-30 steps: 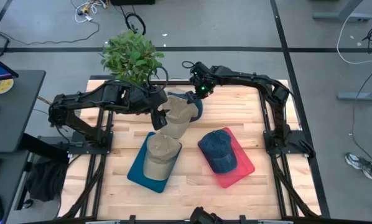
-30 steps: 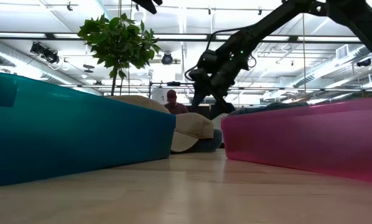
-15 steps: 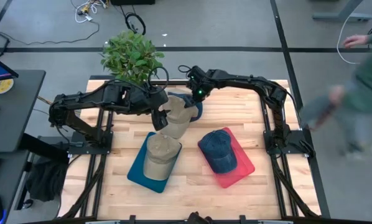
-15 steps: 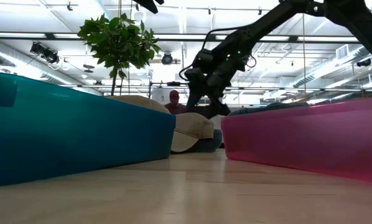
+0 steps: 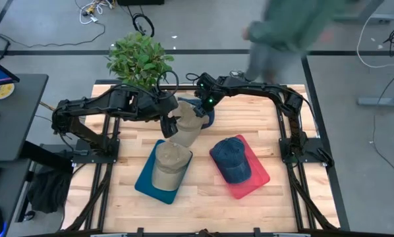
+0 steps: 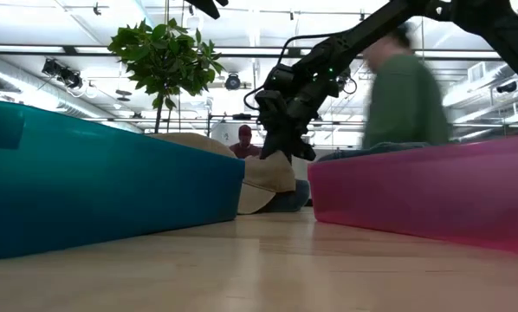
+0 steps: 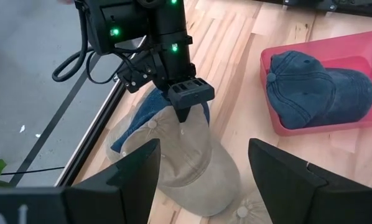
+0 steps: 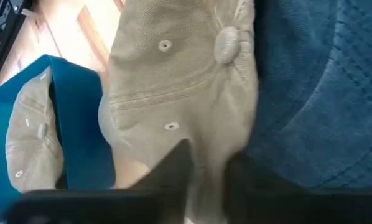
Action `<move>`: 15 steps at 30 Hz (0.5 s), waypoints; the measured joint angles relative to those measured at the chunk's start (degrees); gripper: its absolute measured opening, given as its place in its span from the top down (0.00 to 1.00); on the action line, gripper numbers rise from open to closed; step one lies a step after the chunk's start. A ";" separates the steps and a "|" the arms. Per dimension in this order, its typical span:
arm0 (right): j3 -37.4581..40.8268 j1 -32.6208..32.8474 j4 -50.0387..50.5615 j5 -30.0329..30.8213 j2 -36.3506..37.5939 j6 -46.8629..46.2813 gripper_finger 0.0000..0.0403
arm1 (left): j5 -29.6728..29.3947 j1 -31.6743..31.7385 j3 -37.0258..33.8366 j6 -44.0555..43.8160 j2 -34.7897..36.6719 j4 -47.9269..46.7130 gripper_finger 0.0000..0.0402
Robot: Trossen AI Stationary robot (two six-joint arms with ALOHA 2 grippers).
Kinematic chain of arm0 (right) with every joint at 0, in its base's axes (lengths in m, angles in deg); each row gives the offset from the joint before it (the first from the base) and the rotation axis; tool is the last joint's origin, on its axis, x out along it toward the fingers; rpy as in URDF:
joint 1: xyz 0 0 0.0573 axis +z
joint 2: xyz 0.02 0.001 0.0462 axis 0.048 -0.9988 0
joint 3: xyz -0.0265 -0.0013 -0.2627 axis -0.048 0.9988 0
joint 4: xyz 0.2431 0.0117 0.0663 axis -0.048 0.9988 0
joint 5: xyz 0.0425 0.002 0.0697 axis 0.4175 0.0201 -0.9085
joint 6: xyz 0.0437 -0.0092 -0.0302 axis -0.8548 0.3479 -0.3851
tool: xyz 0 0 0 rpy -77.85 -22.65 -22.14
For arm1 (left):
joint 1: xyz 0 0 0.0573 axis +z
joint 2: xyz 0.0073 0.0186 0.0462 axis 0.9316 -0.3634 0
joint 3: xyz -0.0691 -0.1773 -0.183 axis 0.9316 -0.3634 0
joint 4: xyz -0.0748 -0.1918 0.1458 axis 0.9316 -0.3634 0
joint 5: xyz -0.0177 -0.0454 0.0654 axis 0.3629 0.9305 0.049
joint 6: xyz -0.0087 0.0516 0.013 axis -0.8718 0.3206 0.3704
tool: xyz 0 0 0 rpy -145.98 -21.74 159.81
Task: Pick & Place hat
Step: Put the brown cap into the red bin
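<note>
A loose tan hat (image 5: pixel 188 126) lies at the table's far middle, partly on top of a blue hat (image 5: pixel 209 117) that rests on the wood. My right gripper (image 7: pixel 185 111) reaches down onto the tan hat's crown and is shut on it. My left gripper (image 5: pixel 171 126) hovers open just left of and above that hat, touching nothing. Another tan hat (image 5: pixel 169 163) sits in a teal tray (image 5: pixel 146 179). A blue denim hat (image 5: pixel 232 158) sits in a pink tray (image 5: pixel 257 176). My right gripper pinches a fold of the tan hat's crown cloth (image 8: pixel 208 163) between its two fingers (image 8: pixel 171 169), a little away from the top button (image 8: pixel 227 43). The fingers slant down from the table's far right. The hat still lies on the table and on the blue hat.
A potted plant (image 5: pixel 140 60) stands at the far left corner of the table. A person (image 5: pixel 296 29) passes behind the far edge. Bare wood lies along the near edge, in front of the teal tray (image 6: pixel 112 173) and pink tray (image 6: pixel 424 186).
My right gripper has moved toward the table's left, over the tan hat's crown, rolled a little, and shut on the cloth. The hats have stayed where they were. A person has walked from the right side to behind the table.
</note>
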 joint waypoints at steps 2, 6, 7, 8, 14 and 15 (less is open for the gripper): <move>0.00 0.00 -0.02 -0.02 0.00 0.04 0.96 | 0.00 0.00 0.00 -0.02 0.00 -0.02 0.38; 0.00 0.00 0.00 -0.02 0.82 0.07 0.96 | 0.00 0.00 0.00 -0.01 0.00 -0.04 0.38; 0.00 0.00 0.00 -0.02 1.34 0.06 0.96 | 0.00 0.00 0.00 -0.02 0.00 -0.04 0.38; 0.00 0.00 -0.07 -0.03 1.97 0.07 0.97 | 0.00 0.00 0.00 0.00 0.00 -0.07 0.38; 0.00 0.00 -1.51 -2.05 6.82 2.87 0.99 | 0.00 0.00 0.00 0.02 0.00 -0.11 0.38; 0.00 0.00 -1.74 -2.40 7.76 3.20 0.99 | 0.00 0.00 0.00 0.02 0.00 -0.11 0.38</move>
